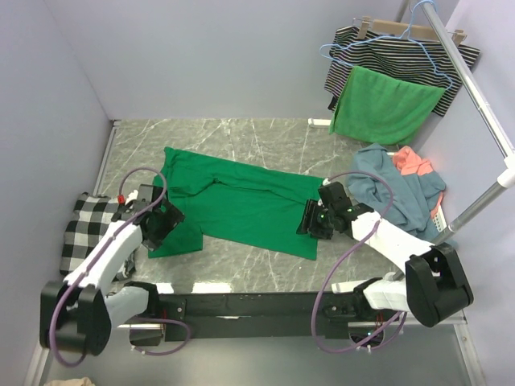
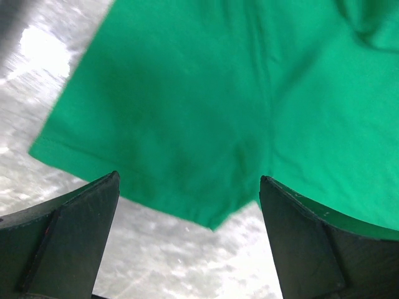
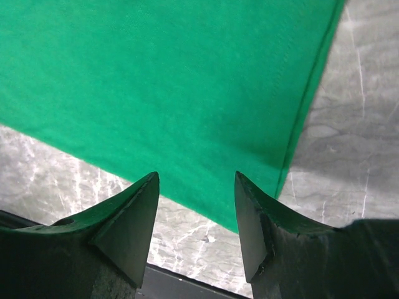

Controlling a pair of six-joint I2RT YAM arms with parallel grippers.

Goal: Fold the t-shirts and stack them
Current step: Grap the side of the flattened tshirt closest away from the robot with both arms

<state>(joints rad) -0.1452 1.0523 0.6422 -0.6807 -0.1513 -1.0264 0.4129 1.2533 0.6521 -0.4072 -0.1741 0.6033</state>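
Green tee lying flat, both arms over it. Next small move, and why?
Likely lower both arms onto the near edge of the green t-shirt, then pinch. The left gripper hangs open above its near left corner, the right gripper open above the near right hem corner; the shirt lies flat, its far side already folded over.

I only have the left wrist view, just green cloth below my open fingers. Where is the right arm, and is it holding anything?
Observer: The right gripper hovers over the near right corner of the green t-shirt, jaws open, holding nothing.
Operator: Are other shirts waiting?
Observer: Yes, a dusty blue t-shirt and a coral one lie crumpled together at the right edge of the table.
Operator: Anything left of the green one?
Observer: A black-and-white checked cloth lies at the left edge.
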